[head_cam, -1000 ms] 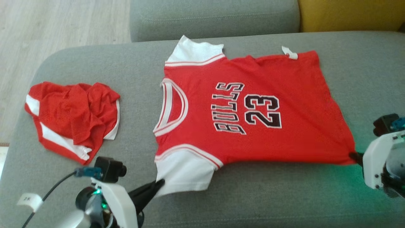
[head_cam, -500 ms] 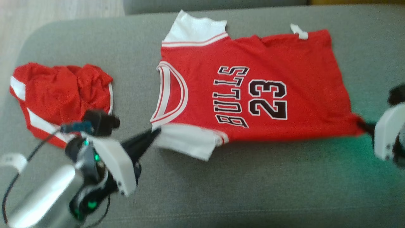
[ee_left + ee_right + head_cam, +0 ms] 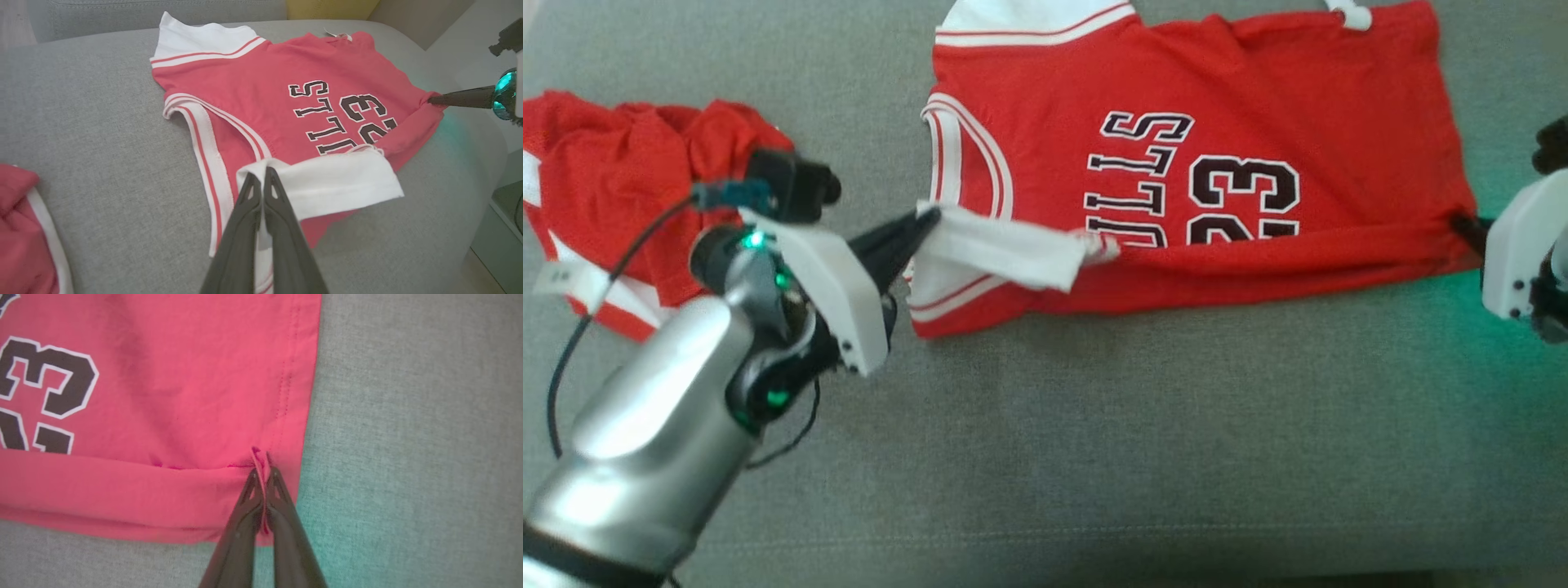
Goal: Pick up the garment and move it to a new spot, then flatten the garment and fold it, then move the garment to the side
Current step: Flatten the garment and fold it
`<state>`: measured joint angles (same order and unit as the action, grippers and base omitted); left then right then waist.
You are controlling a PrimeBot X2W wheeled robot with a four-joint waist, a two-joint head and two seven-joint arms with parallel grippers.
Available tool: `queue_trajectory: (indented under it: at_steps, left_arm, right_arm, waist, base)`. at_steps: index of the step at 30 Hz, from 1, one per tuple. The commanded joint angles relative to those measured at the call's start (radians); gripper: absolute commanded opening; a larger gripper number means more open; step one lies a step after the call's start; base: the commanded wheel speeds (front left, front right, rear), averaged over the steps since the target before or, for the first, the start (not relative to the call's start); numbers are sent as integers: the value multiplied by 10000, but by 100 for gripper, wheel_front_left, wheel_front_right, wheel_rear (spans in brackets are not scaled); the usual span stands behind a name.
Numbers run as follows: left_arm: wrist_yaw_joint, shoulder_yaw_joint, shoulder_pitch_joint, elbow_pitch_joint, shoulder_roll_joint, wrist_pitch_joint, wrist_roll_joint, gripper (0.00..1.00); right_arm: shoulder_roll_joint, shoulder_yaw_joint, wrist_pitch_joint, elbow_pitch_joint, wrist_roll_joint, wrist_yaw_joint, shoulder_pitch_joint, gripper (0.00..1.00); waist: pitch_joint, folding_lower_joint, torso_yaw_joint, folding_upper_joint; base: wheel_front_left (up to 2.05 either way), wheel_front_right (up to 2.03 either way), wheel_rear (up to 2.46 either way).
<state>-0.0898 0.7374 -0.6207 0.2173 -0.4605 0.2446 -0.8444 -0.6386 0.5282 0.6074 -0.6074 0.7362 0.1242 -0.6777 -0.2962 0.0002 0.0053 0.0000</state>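
The garment (image 3: 1201, 90) is a red jersey with white sleeves and black "BULLS 23" lettering, spread on the grey sofa seat (image 3: 1094, 441). My left gripper (image 3: 929, 219) is shut on the near white sleeve (image 3: 1005, 255), which is lifted and folded over the chest. In the left wrist view the left gripper (image 3: 260, 176) pinches that white sleeve (image 3: 339, 181). My right gripper (image 3: 1462, 222) is shut on the near hem corner, and the near edge of the garment (image 3: 163, 396) is rolled over in a long fold. In the right wrist view the right gripper (image 3: 261, 473) clamps red cloth.
A crumpled red and white pair of shorts (image 3: 613, 180) lies at the left, just behind my left arm. The shorts (image 3: 24, 237) also sit at the left wrist view's lower left. Bare grey cushion stretches in front of the jersey.
Both grippers have carried the near edge of the jersey away from me, folding the sleeve and the lower side over the front. The head camera has tilted down.
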Motion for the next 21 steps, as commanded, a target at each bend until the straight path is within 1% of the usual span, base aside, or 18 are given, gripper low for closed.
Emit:
queue_trajectory:
  at_steps: [1, 10, 11, 12, 14, 15, 16, 17, 21]
  left_arm:
    - [-79, -413, -661, -119, -253, -105, 139, 0]
    - [-267, -282, -1804, 1306, 240, -630, 370, 0]
    - [-281, -251, -1884, 1443, 287, -688, 387, 0]
    - [-294, -224, -1964, 1573, 336, -759, 406, 0]
    - [-310, -213, -2107, 1848, 449, -979, 443, 0]
    - [-312, -229, -2169, 2002, 505, -1124, 478, 28]
    - [-297, -257, -2221, 2150, 564, -1298, 522, 75]
    - [-263, -296, -2260, 2298, 632, -1487, 558, 100]
    - [-21, -529, -2299, 2823, 928, -2361, 635, 100]
  right_arm:
    - [-185, -107, -26, 153, -82, 65, -229, 0]
    - [266, -242, 0, -415, -333, 65, -785, 0]
    - [309, -268, -184, -441, -455, 65, -894, 39]
    - [365, -353, -465, -498, -586, 65, -1019, 100]
    - [609, -569, -907, -675, -648, 65, -1203, 100]
    - [734, -648, -1085, -746, -638, 65, -1265, 100]
    - [833, -689, -1256, -783, -644, 65, -1309, 100]
    - [894, -759, -1480, -829, -678, 65, -1350, 100]
    - [995, -740, -2262, -858, -859, 65, -1269, 100]
  waist:
    - [-125, -2, 45, 0]
    - [-409, -2, -49, 0]
    - [-420, -2, -67, 0]
    - [-431, -2, -83, 0]
    - [-422, -2, -99, 0]
    - [-406, -2, -108, 0]
    - [-381, -2, -118, 0]
    - [-344, -2, -126, 0]
    - [-113, -2, -150, 0]
  base:
    - [0, 0, 0]
    - [0, 0, 0]
    - [0, 0, 0]
    - [0, 0, 0]
    - [0, 0, 0]
    - [0, 0, 0]
    - [0, 0, 0]
    - [0, 0, 0]
    - [0, 0, 0]
